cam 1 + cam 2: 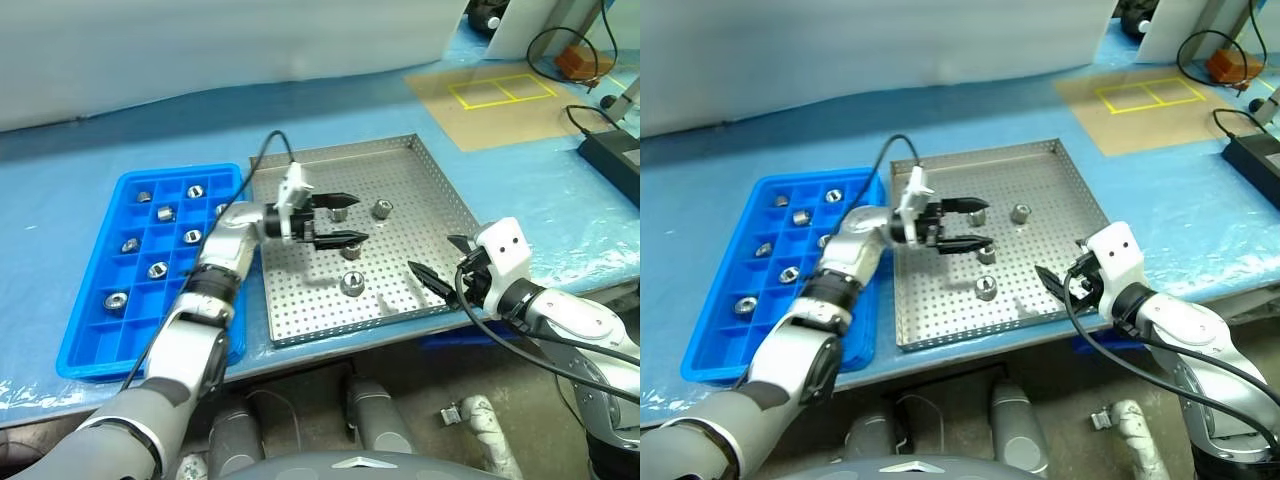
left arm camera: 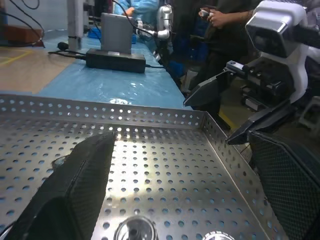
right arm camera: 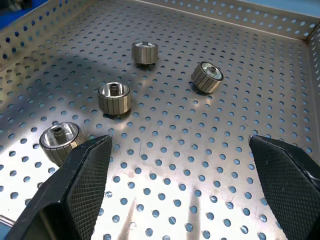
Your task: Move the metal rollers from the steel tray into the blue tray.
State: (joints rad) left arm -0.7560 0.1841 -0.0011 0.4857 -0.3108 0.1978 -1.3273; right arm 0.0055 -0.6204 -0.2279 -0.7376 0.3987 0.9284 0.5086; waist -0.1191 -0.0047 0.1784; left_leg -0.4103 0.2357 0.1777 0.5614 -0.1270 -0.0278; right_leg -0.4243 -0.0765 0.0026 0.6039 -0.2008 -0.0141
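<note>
The steel tray [image 1: 413,196] lies mid-table with several metal rollers on its perforated floor: two [image 1: 381,209] toward the back, one [image 1: 351,283] near the front, one [image 1: 351,251] between them. My left gripper [image 1: 344,219] hovers open over the tray's middle, pointing right, nothing between its fingers; a roller [image 1: 339,212] sits just behind its far finger. My right gripper [image 1: 443,262] stands open and empty at the tray's front right rim, facing the rollers [image 3: 114,96]. The blue tray [image 1: 96,363] lies to the left with several rollers [image 1: 157,269] in its compartments.
A black power adapter [image 1: 613,158] and cables lie at the far right. A cardboard sheet with yellow tape squares [image 1: 500,91] is at the back right. A person [image 2: 227,22] stands beyond the table's right end.
</note>
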